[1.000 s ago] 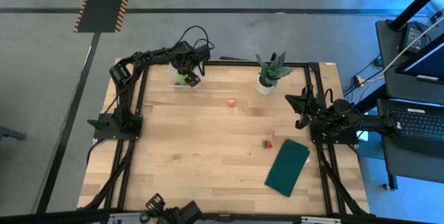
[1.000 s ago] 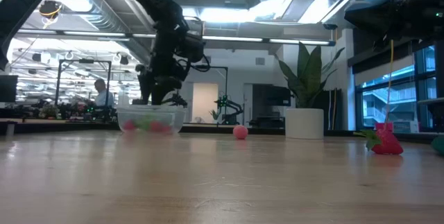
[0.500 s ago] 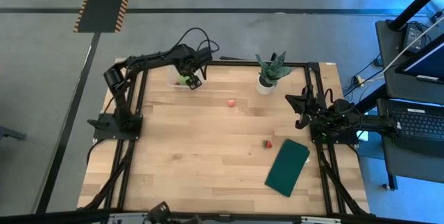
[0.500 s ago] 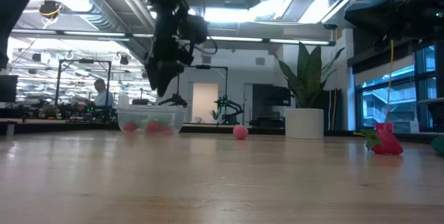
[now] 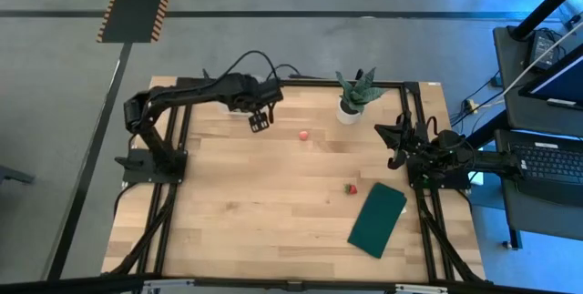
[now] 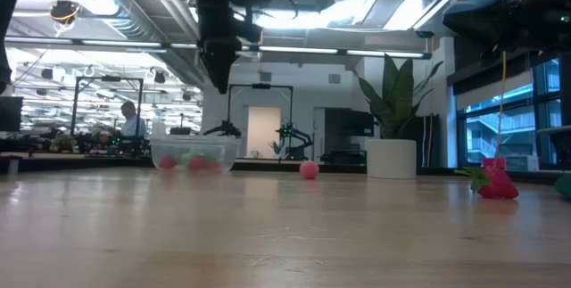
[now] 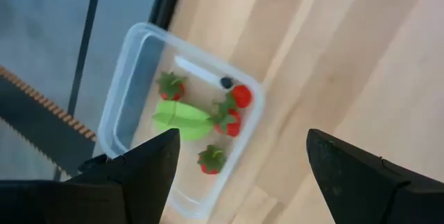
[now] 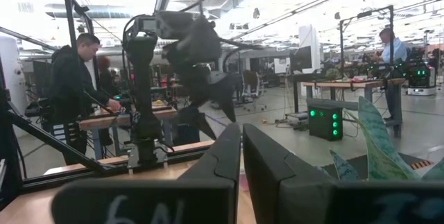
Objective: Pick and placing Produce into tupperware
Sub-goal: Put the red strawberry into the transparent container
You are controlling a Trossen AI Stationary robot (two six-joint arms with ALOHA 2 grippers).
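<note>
My left hand is open wide and empty, above the worktop just beside the tub, which holds strawberries and the green piece. Right hand shut, parked at the right edge. Next I'd go for the pink fruit: round, no long axis, so drop straight down, centred. The strawberry lies near the green mat.

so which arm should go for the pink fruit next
Left, probably: the left gripper hangs open just beside the pink fruit and the tupperware; the right gripper is shut, parked at the table's edge.
</note>
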